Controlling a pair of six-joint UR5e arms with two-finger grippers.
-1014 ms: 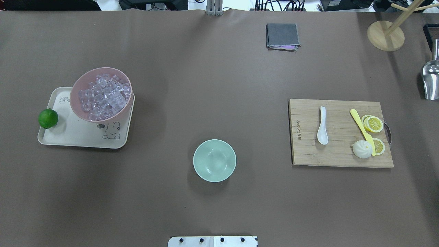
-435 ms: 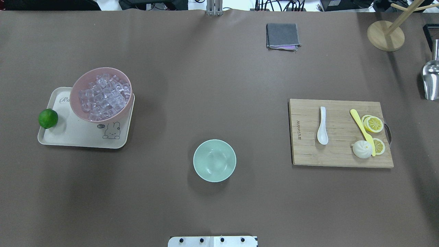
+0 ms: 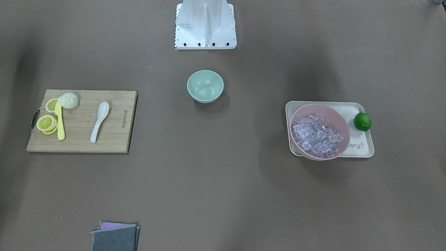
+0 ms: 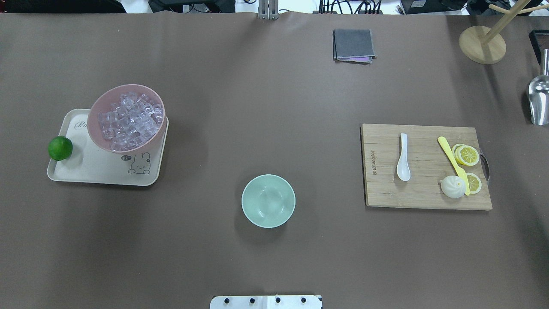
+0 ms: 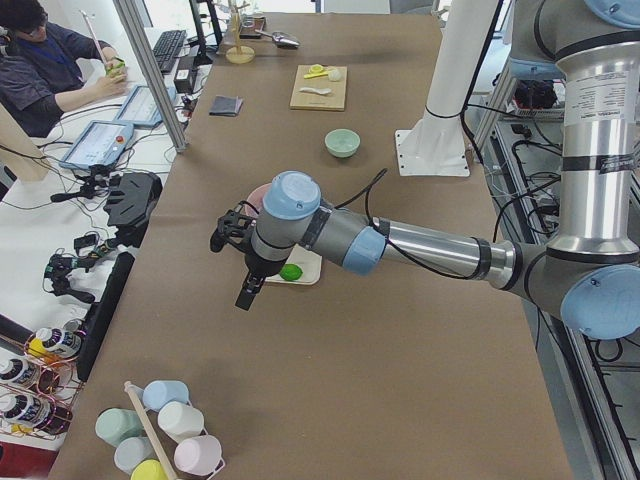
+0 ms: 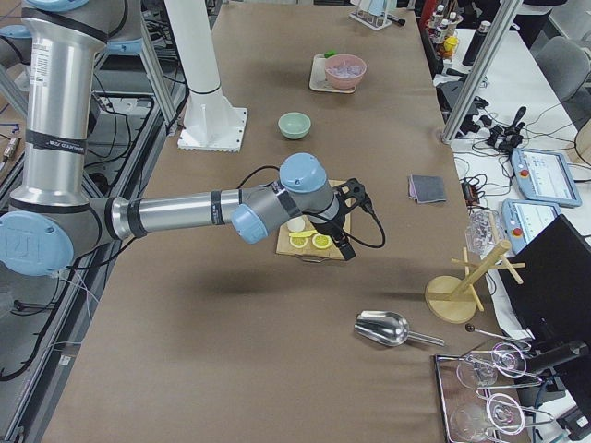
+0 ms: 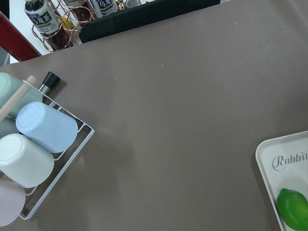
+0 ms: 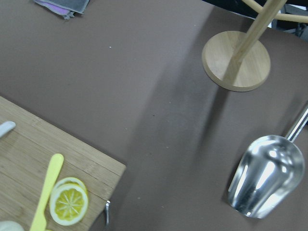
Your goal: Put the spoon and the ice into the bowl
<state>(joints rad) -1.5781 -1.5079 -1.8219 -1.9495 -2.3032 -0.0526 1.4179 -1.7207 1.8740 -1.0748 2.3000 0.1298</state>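
The white spoon [image 4: 403,159] lies on the wooden cutting board [image 4: 429,195], also in the front-facing view [image 3: 100,120]. The mint-green bowl [image 4: 268,200] stands empty at the table's middle, near the robot base [image 3: 205,86]. The clear ice cubes [image 4: 128,122] fill the pink bowl [image 4: 141,149] on the cream tray [image 4: 85,171]. My left gripper [image 5: 243,298] hovers over the table beyond the tray. My right gripper [image 6: 344,251] hovers beyond the cutting board. Both show only in the side views, and they are open.
A lime [image 4: 60,148] sits on the tray. A yellow knife [image 4: 452,163], lemon slices [image 4: 466,155] and a bun [image 4: 453,186] share the board. A grey cloth [image 4: 353,44], a wooden stand [image 4: 482,44] and a metal scoop [image 4: 539,101] lie at the far right. A cup rack [image 7: 38,139] stands at the left end.
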